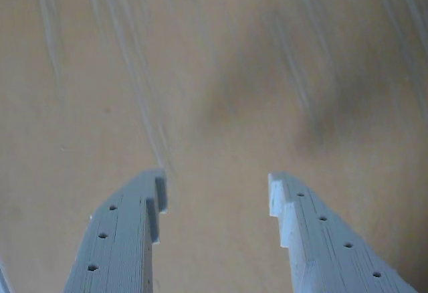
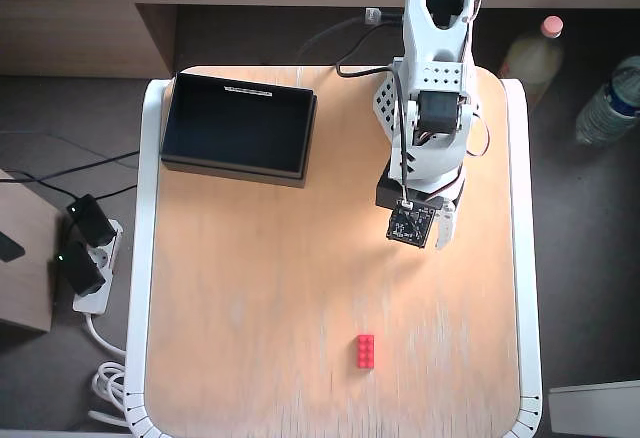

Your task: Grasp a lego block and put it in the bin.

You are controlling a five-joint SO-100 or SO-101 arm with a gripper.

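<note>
Lego block is what I must reach, and in the overhead view it lies alone on the bare wooden table, in the lower part of the picture and a little right of the middle, near the table's bottom edge. It is a small red brick, and its long axis runs up and down in that view, so almost along the line from the arm's base to the brick.

From the gripper the brick lies below and slightly to the left in the overhead view, well apart, with only empty wood between them. I judge that the arm must stretch forward, away from its base, and turn a little toward the left of the picture before it goes down.

In the wrist view the gripper has its two grey fingers spread with a wide gap, and nothing is between them; I see only blurred wood under them. The brick does not appear in this view.

Because the brick's long side points toward the arm, I think the jaws should close across its short sides, which should need little turning of the wrist.

The black bin stands at the upper left in the overhead view, far from the brick and to the left of the arm.
</note>
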